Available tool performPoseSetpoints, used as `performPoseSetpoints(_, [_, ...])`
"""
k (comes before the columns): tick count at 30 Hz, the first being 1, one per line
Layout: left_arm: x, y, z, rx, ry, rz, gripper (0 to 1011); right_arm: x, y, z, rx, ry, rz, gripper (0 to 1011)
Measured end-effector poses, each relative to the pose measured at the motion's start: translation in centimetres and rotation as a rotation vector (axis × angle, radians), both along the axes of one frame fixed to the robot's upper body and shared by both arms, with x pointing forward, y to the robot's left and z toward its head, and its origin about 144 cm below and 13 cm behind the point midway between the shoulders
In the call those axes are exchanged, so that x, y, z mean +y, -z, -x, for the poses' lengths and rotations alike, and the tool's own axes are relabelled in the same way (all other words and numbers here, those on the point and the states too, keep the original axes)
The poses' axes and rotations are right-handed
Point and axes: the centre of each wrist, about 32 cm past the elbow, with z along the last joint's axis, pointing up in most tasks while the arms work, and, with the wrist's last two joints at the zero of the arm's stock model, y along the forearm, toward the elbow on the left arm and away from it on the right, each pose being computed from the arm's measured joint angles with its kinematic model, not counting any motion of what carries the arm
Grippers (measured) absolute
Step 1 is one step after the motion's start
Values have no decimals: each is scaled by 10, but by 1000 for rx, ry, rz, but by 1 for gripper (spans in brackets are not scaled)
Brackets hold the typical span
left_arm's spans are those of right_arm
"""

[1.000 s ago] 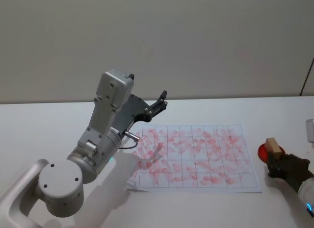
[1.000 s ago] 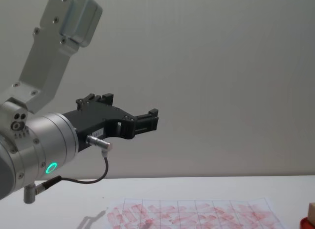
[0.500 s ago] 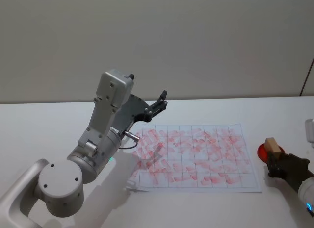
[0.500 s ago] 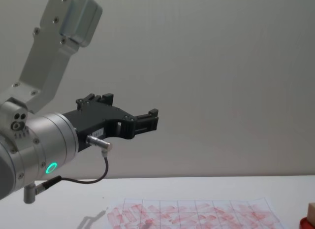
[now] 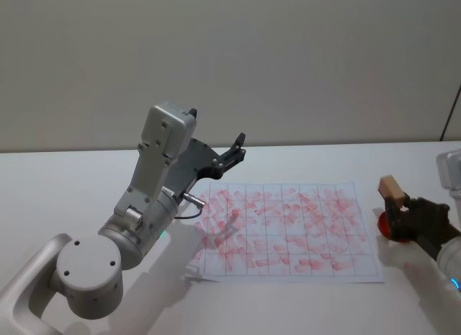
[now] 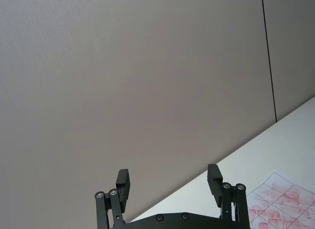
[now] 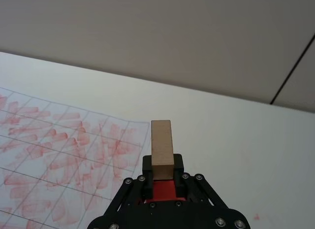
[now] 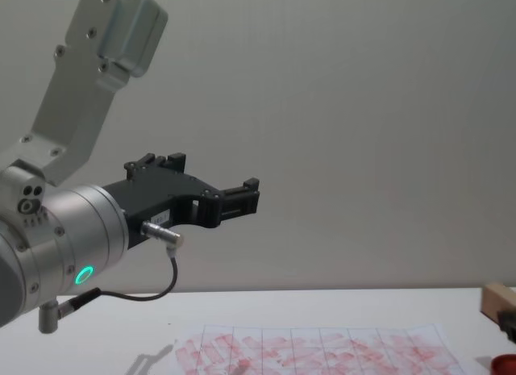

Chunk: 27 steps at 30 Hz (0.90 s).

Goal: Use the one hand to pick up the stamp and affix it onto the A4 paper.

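- Head view: the right gripper (image 5: 400, 207) is at the right side of the white table (image 5: 72, 184), its fingers closed on the stamp (image 5: 390, 185). The pale wooden block stands up out of the fingertips, slightly tilted. A red pad (image 5: 384, 227) shows in part beneath the fingers. The A4 paper (image 5: 288, 230), gridded and covered in red-pink marks, lies flat on the table. Its edge is just beside the fingers, and the stamp is next to the sheet, not over it. The left gripper (image 5: 238, 148) is raised near the sheet's far left corner.
- Left wrist view: the left gripper (image 6: 167, 182) has its two fingers (image 6: 123, 182) spread wide with nothing between them. The fingertips point at the grey wall (image 6: 147, 66). A corner of the A4 paper (image 6: 283, 199) shows off to one side of the fingers.
- Right wrist view: the stamp (image 7: 162, 143) is clamped upright between the fingers (image 7: 147, 165) of the right gripper (image 7: 163, 165), and most of its length projects past the fingertips. Something red shows between the fingers below the block; whether it is the pad or the stamp's own face cannot be told. The A4 paper (image 7: 64, 155) lies ahead of the fingertips and to one side.
- Chest view: the left gripper is held high above the table. The stamp (image 8: 497, 298) appears at the edge of the view above dark fingers, higher than the red pad (image 8: 504, 363). The A4 paper (image 8: 322, 347) lies flat below.
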Motion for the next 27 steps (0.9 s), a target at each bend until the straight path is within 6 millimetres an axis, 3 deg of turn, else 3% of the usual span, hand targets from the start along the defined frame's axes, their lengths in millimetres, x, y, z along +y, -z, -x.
performPoseSetpoints(13, [0,0,0,0,0,0,1001,3,-18,-19,-78,-172,38,213])
performPoseSetpoints(27, [0,0,0,0,0,0,1001,6,-12,-45,-50,-373,-26,216])
